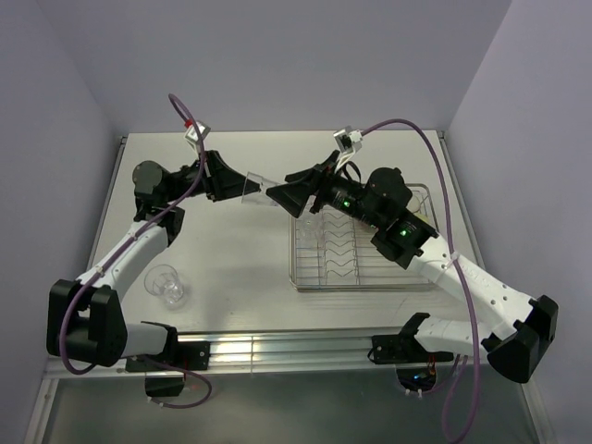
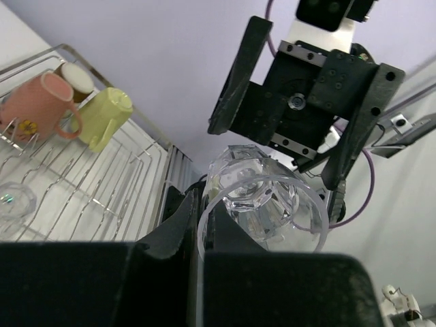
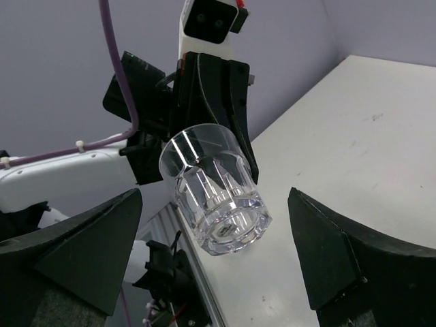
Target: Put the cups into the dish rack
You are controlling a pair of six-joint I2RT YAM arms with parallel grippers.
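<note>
Left gripper (image 1: pixel 229 185) clamps clear glass tumbler (image 3: pixel 212 197) near rim. Right gripper (image 1: pixel 280 196) spread wide, straddling tumbler's base without touching.

No legible text, label, brand, number or sign appears in any view. The pink mug (image 2: pixel 37 105) bears a small mark, too blurred to read.

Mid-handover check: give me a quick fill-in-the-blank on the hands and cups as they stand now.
The left hand is shut on the raised tumbler; the right hand facing it is ____.
A second tumbler rests on the ____ beside the left arm.
The pink mug and yellow-green mug sit together in the ____.
Missing words: open; table; dish rack.
</note>
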